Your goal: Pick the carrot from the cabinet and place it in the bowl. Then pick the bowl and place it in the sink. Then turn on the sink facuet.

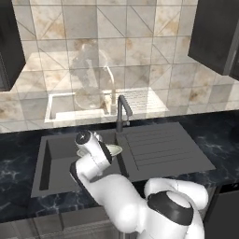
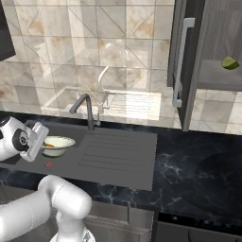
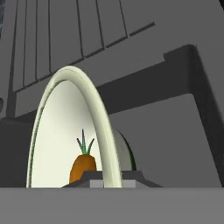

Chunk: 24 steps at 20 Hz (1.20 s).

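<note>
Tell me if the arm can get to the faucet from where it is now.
Probably yes. The faucet stands just behind the sink, with open space around it. But the gripper seems to be holding the bowl, so it must let go first.

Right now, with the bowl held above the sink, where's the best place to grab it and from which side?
Probably the bowl's thin rim, from above. It is held upright above the sink with the carrot inside, and its shallow, wide body looks too broad to span. In the hand view the gripper appears already astride that rim.
</note>
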Motion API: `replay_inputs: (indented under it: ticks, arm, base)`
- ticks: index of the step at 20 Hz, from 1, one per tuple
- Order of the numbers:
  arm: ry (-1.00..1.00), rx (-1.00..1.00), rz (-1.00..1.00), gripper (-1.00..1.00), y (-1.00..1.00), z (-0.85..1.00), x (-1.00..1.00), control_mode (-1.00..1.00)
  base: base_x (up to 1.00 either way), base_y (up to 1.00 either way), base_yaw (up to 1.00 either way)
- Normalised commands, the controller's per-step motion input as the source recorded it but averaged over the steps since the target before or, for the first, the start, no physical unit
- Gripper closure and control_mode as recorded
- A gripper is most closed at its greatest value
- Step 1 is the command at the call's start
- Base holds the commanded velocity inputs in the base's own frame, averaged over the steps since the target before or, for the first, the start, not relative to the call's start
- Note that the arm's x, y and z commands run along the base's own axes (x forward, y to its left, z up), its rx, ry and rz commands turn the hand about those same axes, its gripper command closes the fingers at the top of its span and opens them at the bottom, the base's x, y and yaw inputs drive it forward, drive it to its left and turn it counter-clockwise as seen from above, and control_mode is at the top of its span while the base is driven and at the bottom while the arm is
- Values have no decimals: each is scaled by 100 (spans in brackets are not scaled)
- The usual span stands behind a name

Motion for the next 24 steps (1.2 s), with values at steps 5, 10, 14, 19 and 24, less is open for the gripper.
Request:
replay_inputs:
  ticks: [5, 10, 14, 19, 24]
  arm:
    - [0, 8, -35, 100, 75, -1, 26, -100]
    - [0, 8, -35, 100, 60, -12, 24, -100]
    - [0, 7, -33, 100, 59, -32, 27, -100]
    - [0, 5, -30, 100, 47, -43, 21, -100]
    - [0, 4, -29, 100, 37, -44, 15, -100]
  base:
    - [0, 0, 0]
    - [0, 0, 0]
    - [0, 0, 0]
    - [0, 0, 0]
    - [0, 0, 0]
